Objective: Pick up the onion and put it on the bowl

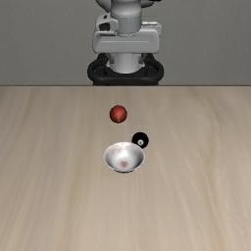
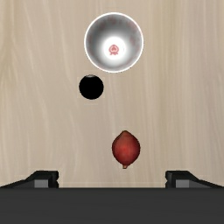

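Wrist view, item one: onion [image 2: 128,150], reddish-brown, rounded with a small pointed tip, lying bare on the table [image 2: 35,105] and resting on nothing else. It sits just ahead of the gripper [image 2: 112,179] and a little off its centre line, nearer one fingertip than the other, touching neither. Item two: gripper, two dark fingertips [image 2: 42,178] spread wide apart, nothing held between them. Item three: ball [image 2: 91,87], small, black, matte, on the table beyond the onion, clear of it. Item four: bowl [image 2: 96,26], round, glossy white, upright, farther out than the ball; a small reddish pattern shows at its centre and nothing lies inside. A narrow strip of wood shows between ball and bowl rim, so they stand close but apart. Exterior view, same stock: onion [image 1: 118,114] on the light wood-grain table [image 1: 39,196], between the arm [image 1: 125,39] and the bowl [image 1: 111,161], well apart from the bowl's rim. Ball [image 1: 139,140] just beside the bowl's rim toward the exterior view's right, set between onion and bowl. Arm white and grey, on a dark round base at the table's far edge, raised above the surface.
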